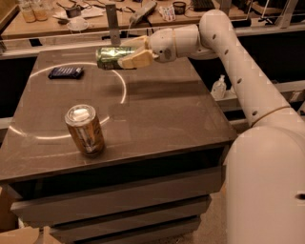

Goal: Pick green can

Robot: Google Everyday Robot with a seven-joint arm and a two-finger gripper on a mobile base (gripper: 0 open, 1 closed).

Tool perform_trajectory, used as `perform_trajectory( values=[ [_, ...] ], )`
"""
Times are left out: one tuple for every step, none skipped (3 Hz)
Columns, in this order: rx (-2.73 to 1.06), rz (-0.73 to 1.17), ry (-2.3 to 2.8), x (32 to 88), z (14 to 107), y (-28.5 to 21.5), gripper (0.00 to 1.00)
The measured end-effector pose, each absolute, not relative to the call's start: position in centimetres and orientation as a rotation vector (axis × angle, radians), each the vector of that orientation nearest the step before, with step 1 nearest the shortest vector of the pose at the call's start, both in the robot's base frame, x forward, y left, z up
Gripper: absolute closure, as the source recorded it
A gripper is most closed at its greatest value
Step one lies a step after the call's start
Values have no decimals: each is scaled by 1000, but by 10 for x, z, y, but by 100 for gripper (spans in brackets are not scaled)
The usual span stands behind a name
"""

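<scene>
The green can (pixel 110 57) is shiny green with pale markings. It lies on its side in the air above the far part of the dark table (pixel 157 119). My gripper (pixel 129 53) is shut on the green can, its tan fingers (pixel 137 59) clamping the can's right half. The can hangs clear of the tabletop. My white arm reaches in from the right.
A brown-gold can with a silver top (pixel 85 129) stands upright near the table's front left. A dark blue packet (pixel 66 72) lies at the far left. A cluttered desk (pixel 95 14) runs behind the table. A small bottle (pixel 218 87) sits beyond the right edge.
</scene>
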State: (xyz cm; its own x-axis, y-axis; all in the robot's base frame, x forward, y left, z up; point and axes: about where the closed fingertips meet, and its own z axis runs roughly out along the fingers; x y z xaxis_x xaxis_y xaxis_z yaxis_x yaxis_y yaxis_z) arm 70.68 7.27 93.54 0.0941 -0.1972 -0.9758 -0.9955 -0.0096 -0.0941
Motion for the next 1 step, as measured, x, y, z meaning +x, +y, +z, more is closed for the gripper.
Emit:
perform_trajectory(
  values=[
    [-1397,1038,1281,707,935,73,100]
  ],
)
